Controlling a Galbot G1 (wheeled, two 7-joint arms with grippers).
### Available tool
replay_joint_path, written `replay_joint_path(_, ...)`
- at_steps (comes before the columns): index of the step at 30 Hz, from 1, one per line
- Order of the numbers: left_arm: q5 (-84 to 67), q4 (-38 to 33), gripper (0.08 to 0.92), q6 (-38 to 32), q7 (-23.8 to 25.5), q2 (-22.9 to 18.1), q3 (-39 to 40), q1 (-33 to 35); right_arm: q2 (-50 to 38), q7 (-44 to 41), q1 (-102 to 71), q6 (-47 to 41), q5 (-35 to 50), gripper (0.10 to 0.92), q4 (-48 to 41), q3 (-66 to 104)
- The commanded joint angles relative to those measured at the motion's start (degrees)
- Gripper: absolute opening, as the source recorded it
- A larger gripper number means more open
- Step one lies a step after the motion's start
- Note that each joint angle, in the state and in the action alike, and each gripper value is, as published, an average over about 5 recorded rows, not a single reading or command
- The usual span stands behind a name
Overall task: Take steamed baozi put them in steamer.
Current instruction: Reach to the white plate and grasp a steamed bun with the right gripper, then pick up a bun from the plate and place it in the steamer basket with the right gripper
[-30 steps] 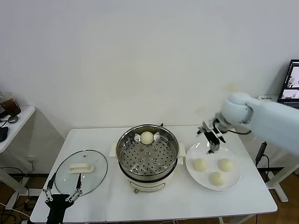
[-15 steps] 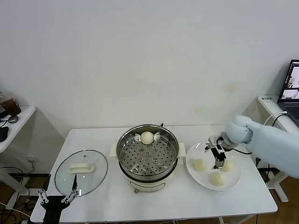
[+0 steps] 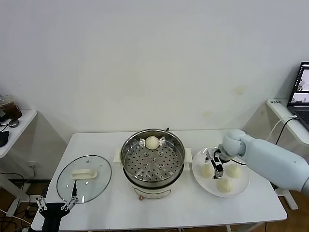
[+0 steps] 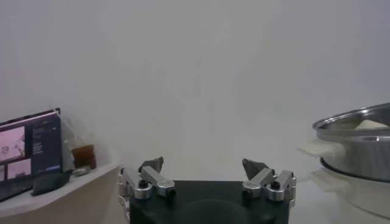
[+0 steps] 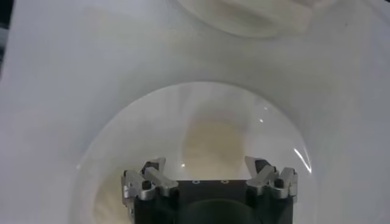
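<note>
The steamer (image 3: 152, 164), a shiny steel pot with a perforated tray, stands mid-table and holds one baozi (image 3: 152, 142) at its far side. Three more cream-white baozi lie on the white plate (image 3: 245, 181) to its right: one on the left (image 3: 205, 170), one on the right (image 3: 234, 171), one in front (image 3: 223, 185). My right gripper (image 3: 214, 166) hangs open just over the left one; in the right wrist view that baozi (image 5: 210, 143) sits between the spread fingers of the gripper (image 5: 210, 165). My left gripper (image 3: 55, 205) stays open and empty off the table's front left corner.
A round glass lid (image 3: 84, 176) with a white handle lies flat on the table left of the steamer. In the left wrist view the steamer's rim (image 4: 359, 131) shows far off. A side table (image 3: 12, 128) stands at the far left, a laptop (image 3: 300, 87) at the far right.
My right gripper has come down from above the plate's far edge and shifted left, to just over the left baozi. The left gripper has shifted a little sideways.
</note>
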Motion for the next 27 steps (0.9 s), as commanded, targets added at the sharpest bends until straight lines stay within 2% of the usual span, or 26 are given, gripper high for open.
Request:
replay_joint_path(1,0.0,0.1,0.823,-0.1,0.0,0.0,-0.1,0.0,3.1,0.5,-2.6,0.4,-2.8,0.823,-3.6,1.9)
replay_joint_path(6,0.0,0.0,0.823,-0.2,0.0,-0.1,-0.2,0.0,3.9,0.2,-2.9,0.2,-3.5,0.786,-4.6,2.3)
replay_joint_path(17,0.2,-0.2,0.823,-0.4,-0.1,-0.3,-0.4,0.2,3.5,-1.5,-1.4,-0.3,-1.9,0.573,-3.4,2.3)
replay_joint_path(20,0.2,-0.3,0.823,-0.4,-0.1,-0.2,-0.4,0.2,2.1,-2.2,0.4,-0.8,-0.1,0.532,-1.4,1.8)
replay_joint_path(27,0.1,-0.4,0.823,-0.5,-0.1,0.3,-0.3,-0.1,-4.4,-3.7,14.0,-2.1,8.9,0.498,4.6,-2.8)
